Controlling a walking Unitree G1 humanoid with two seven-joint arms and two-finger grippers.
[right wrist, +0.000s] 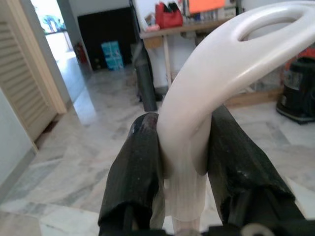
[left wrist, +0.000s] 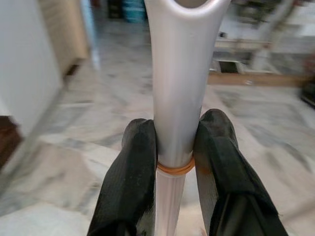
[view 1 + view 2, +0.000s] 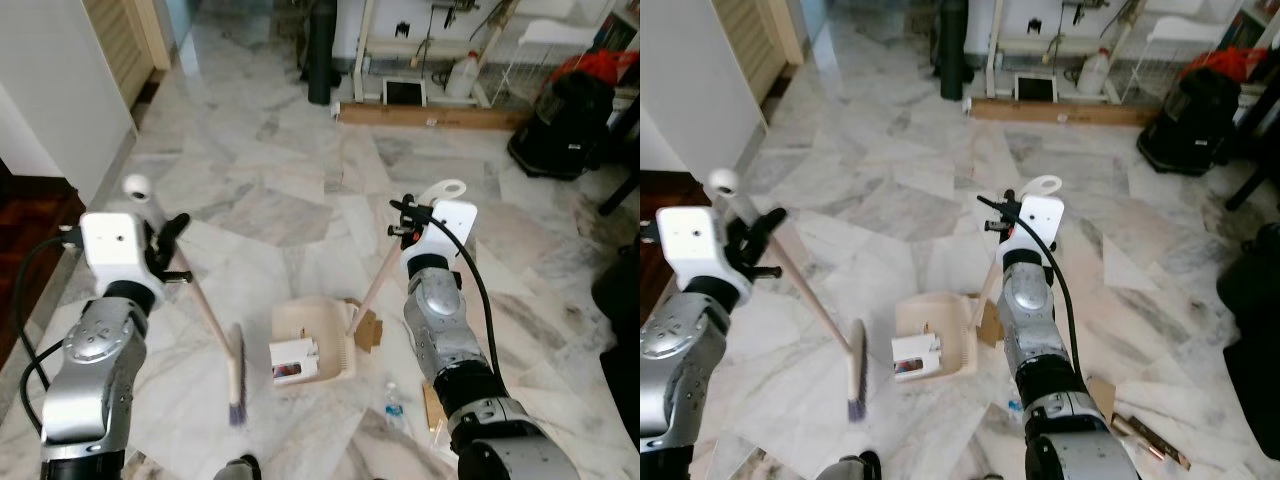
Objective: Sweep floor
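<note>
One broom [image 3: 215, 335] is clamped at its handle by the left end effector [image 2: 174, 147] | one dustpan [image 3: 312, 340] on the marble floor [image 3: 280, 190], handle gripped by the right end effector [image 1: 184, 157] | one small box [image 3: 293, 362] is seen inside the dustpan

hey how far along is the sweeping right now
Partly done: a small white box already lies in the dustpan. In hand: the left claw grips the broom, its bristles on the floor left of the pan; the right claw grips the dustpan's handle. Left: a plastic bottle and cardboard scraps lie outside the pan.
</note>
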